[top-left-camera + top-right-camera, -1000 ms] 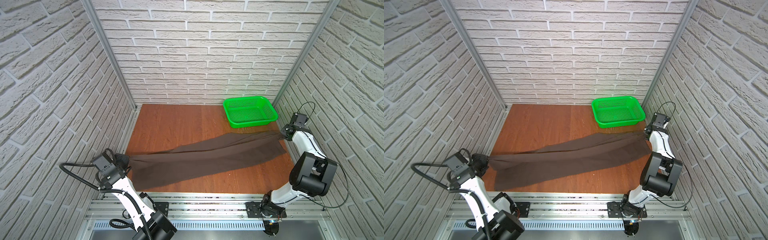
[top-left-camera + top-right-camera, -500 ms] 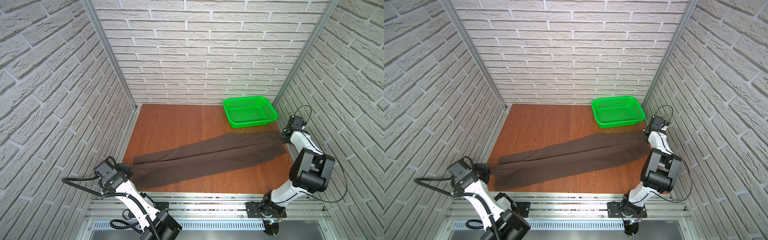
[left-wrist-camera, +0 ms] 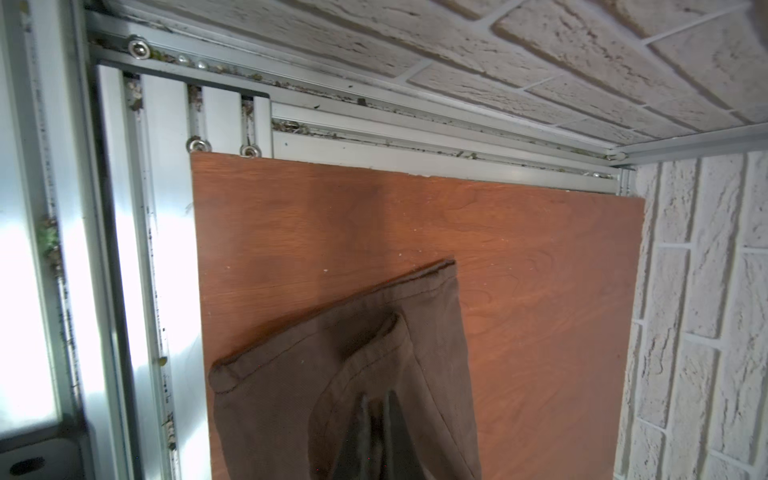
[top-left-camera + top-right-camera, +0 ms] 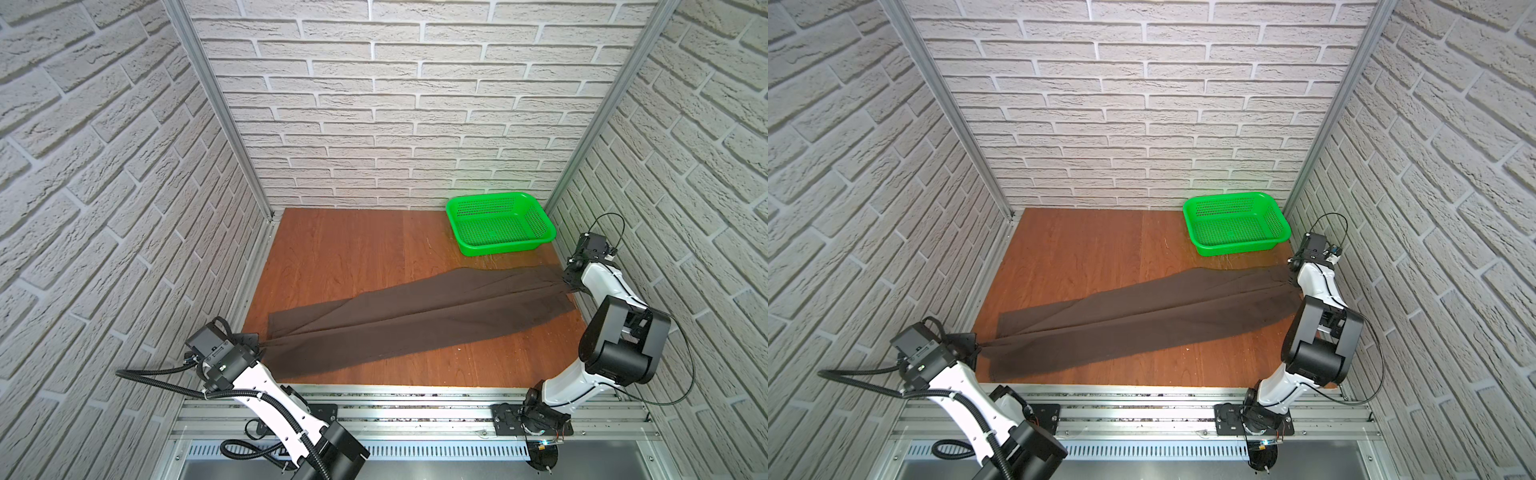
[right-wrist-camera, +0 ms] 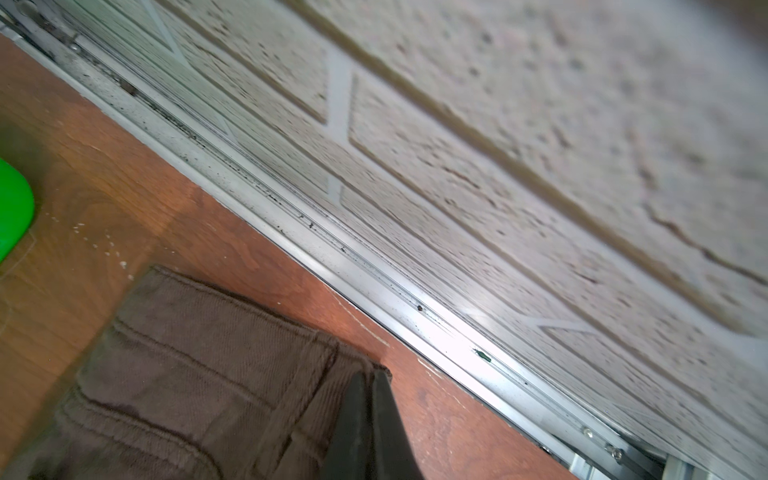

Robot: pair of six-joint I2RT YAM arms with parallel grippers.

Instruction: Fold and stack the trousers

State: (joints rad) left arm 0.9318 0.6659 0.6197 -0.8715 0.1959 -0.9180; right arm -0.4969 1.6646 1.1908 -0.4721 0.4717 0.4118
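Observation:
The dark brown trousers [image 4: 419,316] [image 4: 1142,320] lie stretched flat on a slant across the wooden table [image 4: 353,249], from the front left to the right wall. At the front left corner my left gripper [image 4: 255,343] [image 4: 976,345] [image 3: 376,399] is shut on the leg ends; the hems [image 3: 332,332] fan out past its fingertips. By the right wall my right gripper [image 4: 567,282] [image 4: 1291,278] [image 5: 370,376] is shut on the edge of the ribbed waistband [image 5: 216,353]. No button shows.
A green plastic basket [image 4: 503,247] [image 4: 1237,247] [image 5: 12,208] stands at the back right, just behind the waistband end. Brick-patterned walls close in on three sides. An aluminium rail [image 4: 415,399] runs along the table's front edge.
The trousers already lay along the table a second ago, held at both ends. The left end has shifted toward the front.

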